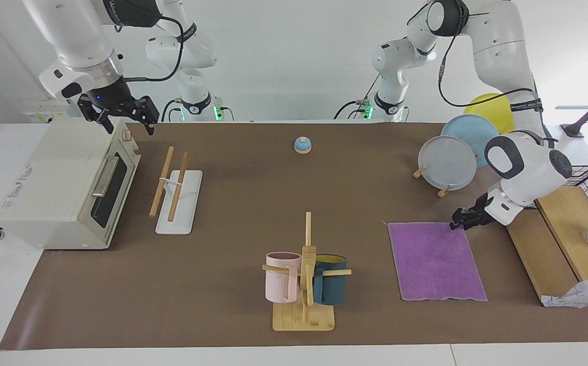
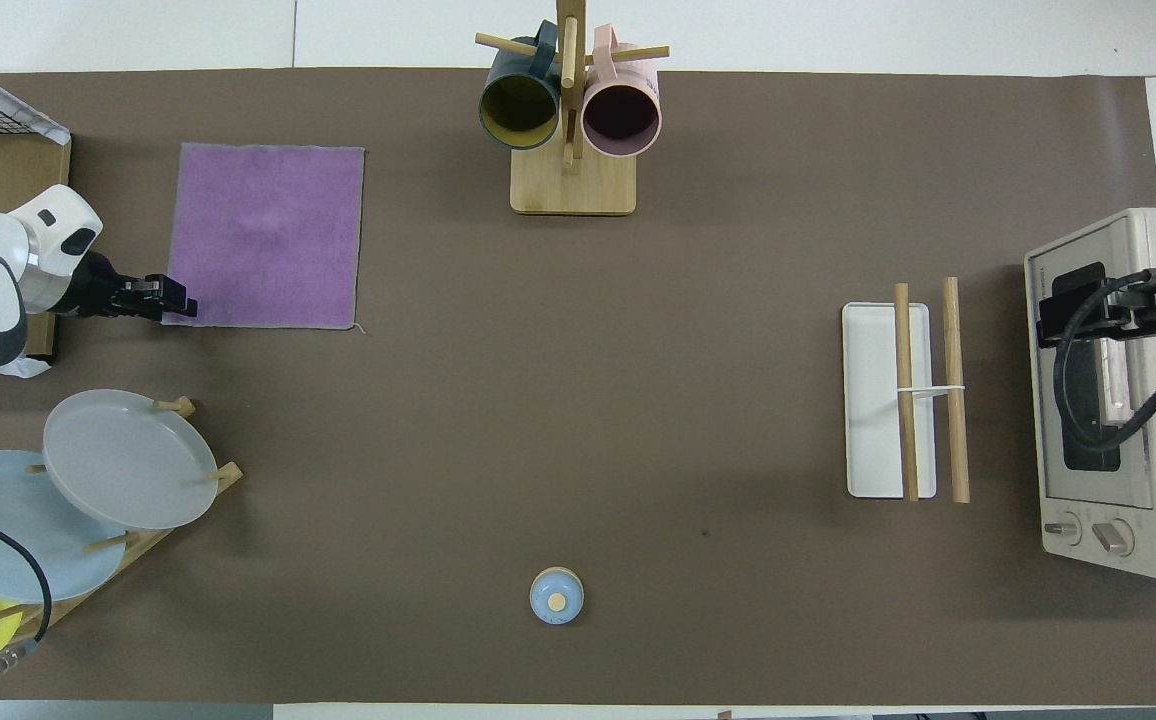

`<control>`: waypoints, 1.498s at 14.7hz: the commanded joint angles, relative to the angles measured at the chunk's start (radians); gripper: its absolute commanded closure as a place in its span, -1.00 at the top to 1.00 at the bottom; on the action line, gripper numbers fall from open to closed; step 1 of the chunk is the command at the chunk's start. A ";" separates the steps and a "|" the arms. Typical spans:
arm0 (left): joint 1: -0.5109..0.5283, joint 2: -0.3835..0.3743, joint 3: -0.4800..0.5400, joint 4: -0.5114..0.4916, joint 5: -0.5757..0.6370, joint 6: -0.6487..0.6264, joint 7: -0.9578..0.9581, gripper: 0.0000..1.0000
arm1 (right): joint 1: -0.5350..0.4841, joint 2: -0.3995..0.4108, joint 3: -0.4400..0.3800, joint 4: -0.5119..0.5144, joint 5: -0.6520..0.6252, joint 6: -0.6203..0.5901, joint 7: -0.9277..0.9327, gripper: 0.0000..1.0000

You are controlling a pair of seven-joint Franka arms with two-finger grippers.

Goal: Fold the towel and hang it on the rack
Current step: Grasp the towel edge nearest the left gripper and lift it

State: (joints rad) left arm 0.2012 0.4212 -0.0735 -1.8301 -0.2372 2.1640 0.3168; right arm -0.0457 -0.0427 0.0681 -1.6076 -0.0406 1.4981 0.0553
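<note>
Mug tree point(image 1: 304, 284): closest to the facing camera, at the table edge farthest from the robots; it stands on a wooden base with a pink mug point(image 1: 282, 277) and a dark teal mug point(image 1: 330, 279) hung on its pegs.
Towel point(image 1: 435, 260): lies flat and unfolded, purple face up, toward the left arm's end of the table, beside the mug tree.
Left gripper point(image 1: 461, 219): down at the towel corner that is nearest the robots and nearest the left arm's end; I cannot tell whether the fingers are apart or closed, or whether they touch the cloth.
Rack point(image 1: 174, 192): two wooden rods over a white base, toward the right arm's end, well apart from the towel and bare.
Toaster oven point(image 1: 67, 185): just beside the rack, at the right arm's end of the table.
Right gripper point(image 1: 127, 118): raised over the oven, fingers spread wide, holding nothing; this arm waits.
Bell point(image 1: 302, 145): small, blue, mid-table, near the robots.
Plate stand point(image 1: 446, 162): holds a grey, a blue and a yellow plate, nearer the robots than the towel.
</note>
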 commanded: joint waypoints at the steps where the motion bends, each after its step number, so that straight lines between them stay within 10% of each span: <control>1: 0.003 -0.005 -0.003 -0.017 -0.025 0.039 0.030 0.21 | -0.013 0.001 0.002 0.006 0.025 -0.006 -0.014 1.00; 12: 0.000 0.018 -0.003 0.020 -0.017 0.040 0.059 -0.29 | -0.013 0.001 0.002 0.006 0.025 -0.007 -0.014 1.00; 16: -0.006 0.018 -0.002 0.020 -0.013 0.045 0.080 -1.00 | -0.011 0.001 0.002 0.006 0.025 -0.007 -0.014 1.00; 22: -0.014 0.019 -0.002 0.032 -0.008 0.057 0.111 -1.00 | -0.011 0.001 0.002 0.006 0.025 -0.007 -0.014 1.00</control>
State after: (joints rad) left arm 0.1976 0.4247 -0.0792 -1.8229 -0.2382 2.2062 0.4019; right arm -0.0457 -0.0427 0.0681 -1.6076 -0.0406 1.4981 0.0553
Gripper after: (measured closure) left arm 0.982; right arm 0.000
